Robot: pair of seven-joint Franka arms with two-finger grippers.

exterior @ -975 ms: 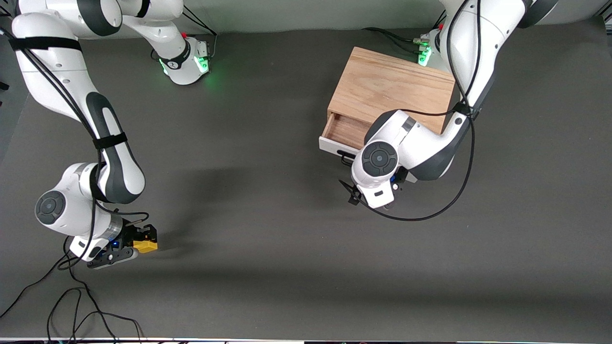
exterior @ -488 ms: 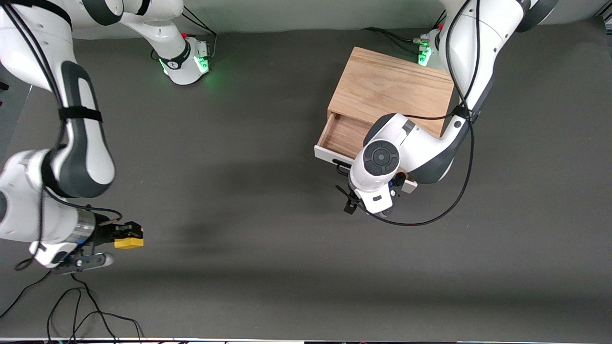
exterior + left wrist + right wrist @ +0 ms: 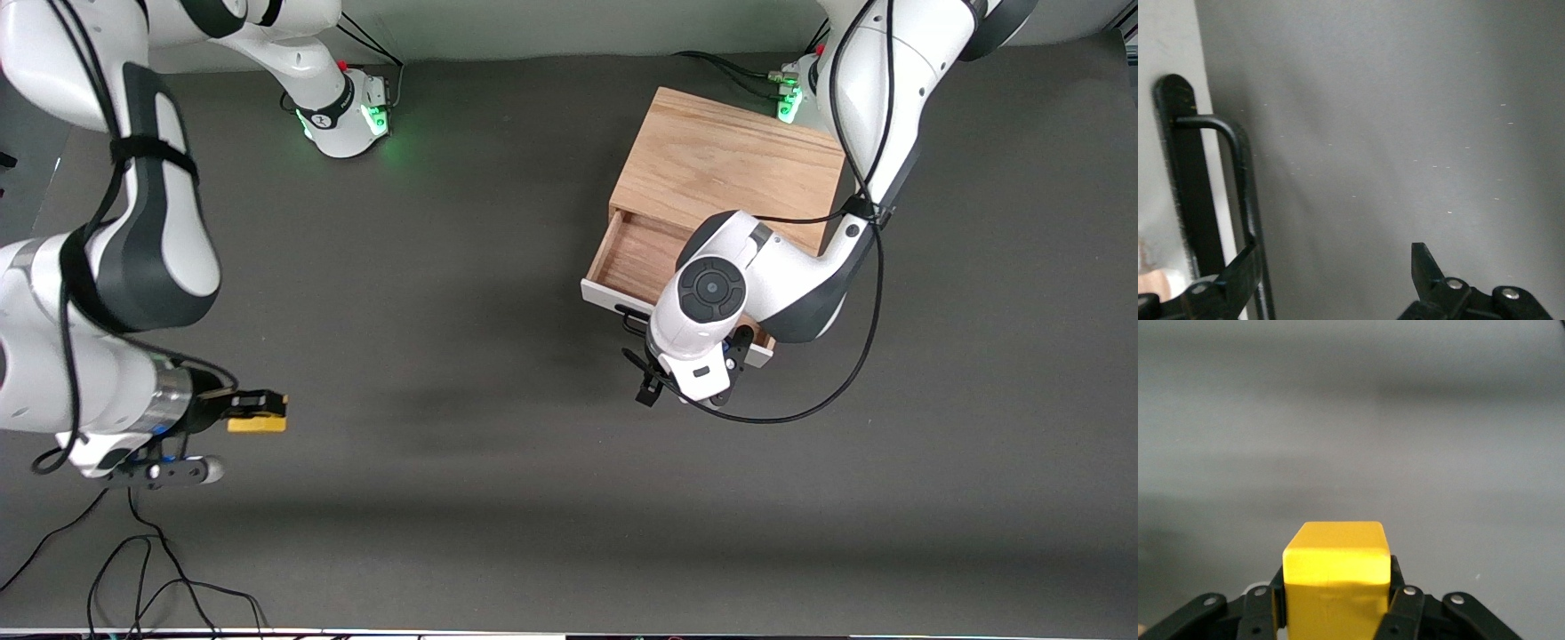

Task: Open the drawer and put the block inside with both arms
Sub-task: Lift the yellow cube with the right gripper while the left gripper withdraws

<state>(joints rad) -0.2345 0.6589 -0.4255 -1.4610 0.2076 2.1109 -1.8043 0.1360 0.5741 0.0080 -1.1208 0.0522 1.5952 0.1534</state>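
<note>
Front view: yellow block (image 3: 257,424) clamped between the fingers of the right gripper (image 3: 252,412), lifted clear of the dark desk (image 3: 462,462) at the right arm's end, well apart from the cabinet (image 3: 725,164). Right wrist view: same block (image 3: 1336,577) filling the lower middle, a black finger pressed against each side, only bare desk surface below.

Toward the left arm's end: light oak cabinet standing on the desk, white-fronted drawer (image 3: 633,258) pulled partly out toward the front camera, wood interior exposed, empty in the part not covered by the arm. Left gripper (image 3: 689,378) low, right in front of the drawer front, largely hidden under its own wrist.

Left wrist view: left gripper (image 3: 1331,273) with fingers spread wide, one fingertip (image 3: 1238,270) touching or overlapping the black wire handle (image 3: 1238,200), the other out over bare desk. Handle not clamped.
</note>
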